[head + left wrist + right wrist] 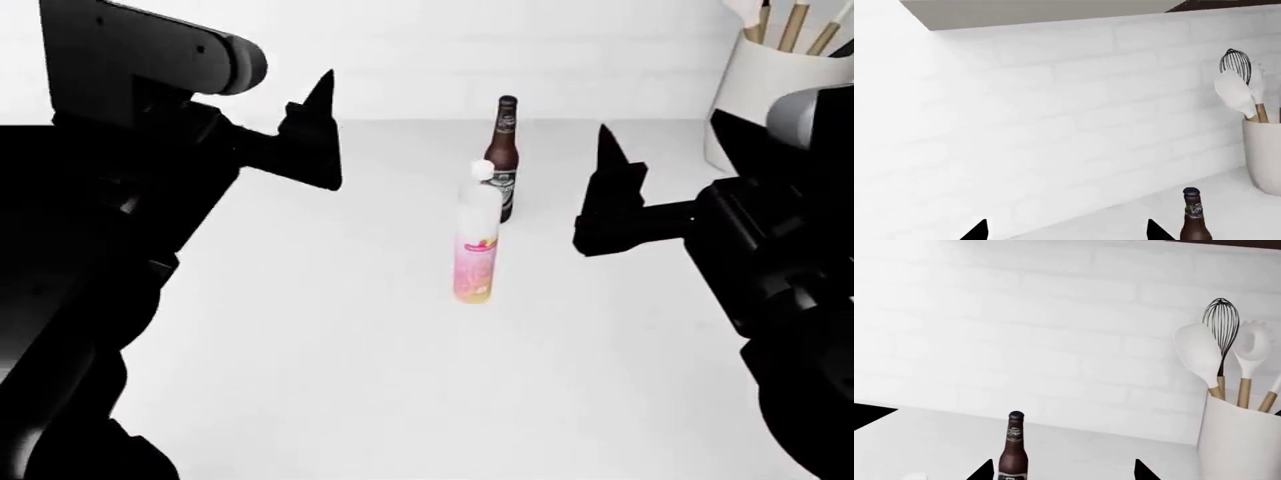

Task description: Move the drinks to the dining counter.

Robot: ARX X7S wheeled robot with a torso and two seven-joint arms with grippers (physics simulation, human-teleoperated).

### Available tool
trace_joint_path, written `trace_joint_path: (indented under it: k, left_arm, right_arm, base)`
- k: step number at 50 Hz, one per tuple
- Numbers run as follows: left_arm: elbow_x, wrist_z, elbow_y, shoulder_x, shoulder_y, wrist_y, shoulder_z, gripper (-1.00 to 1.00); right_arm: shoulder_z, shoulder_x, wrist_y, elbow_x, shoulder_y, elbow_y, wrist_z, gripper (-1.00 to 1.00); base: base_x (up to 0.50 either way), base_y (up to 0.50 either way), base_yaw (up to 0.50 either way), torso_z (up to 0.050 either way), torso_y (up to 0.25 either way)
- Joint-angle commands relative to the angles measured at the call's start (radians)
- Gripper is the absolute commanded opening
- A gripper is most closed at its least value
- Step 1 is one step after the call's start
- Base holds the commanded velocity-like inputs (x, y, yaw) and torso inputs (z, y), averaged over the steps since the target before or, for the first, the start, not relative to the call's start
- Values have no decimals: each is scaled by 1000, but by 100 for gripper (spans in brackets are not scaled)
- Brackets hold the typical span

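both bottles stand between two empty hands

in the head view the pink bottle (475, 245) stands upright at the centre of the frame on the white table (334, 340), and the beer bottle (503, 158) stands upright just behind it, toward the wall, a little to the right. their long axes are vertical, so a sideways grasp round the body looks the natural one.

the left hand (310, 130) hangs at upper left of that frame, the right hand (611, 195) at centre right. neither touches a bottle. the bottles lie between the two hands, right of the left hand and left of the right one; the right hand looks the nearer to both, though not by much.

in each wrist view the two fingertips sit far apart at the lower edge with nothing between them, so both hands are spread. the right wrist view has the beer bottle (1013, 447) just inside its left fingertip; the left wrist view has it (1194, 215) outside its right fingertip.

a utensil holder (774, 75) stands at upper right of the head view, close behind the right arm. the dining counter is in no frame
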Motion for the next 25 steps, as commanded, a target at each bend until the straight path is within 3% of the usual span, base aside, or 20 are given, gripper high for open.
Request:
trace_joint_path:
  k: [1,12,25]
  left_arm:
    - [-64,61,-74,-35,81,-86,134,100]
    - [-181,185,-11,-79,117,-109,170,100]
    - [-216,204,9,-106,136,-107,201,100]
  right_arm:
    - [-19,48,-14,-3,16,2,-5,100]
    - [-32,55,-27,-7,14,5,-11,100]
    - [-36,64,-38,2,4,1,-3,100]
  base:
    - [0,0,0,0,0]
    - [0,0,0,-7,0]
    - [0,0,0,-9,0]
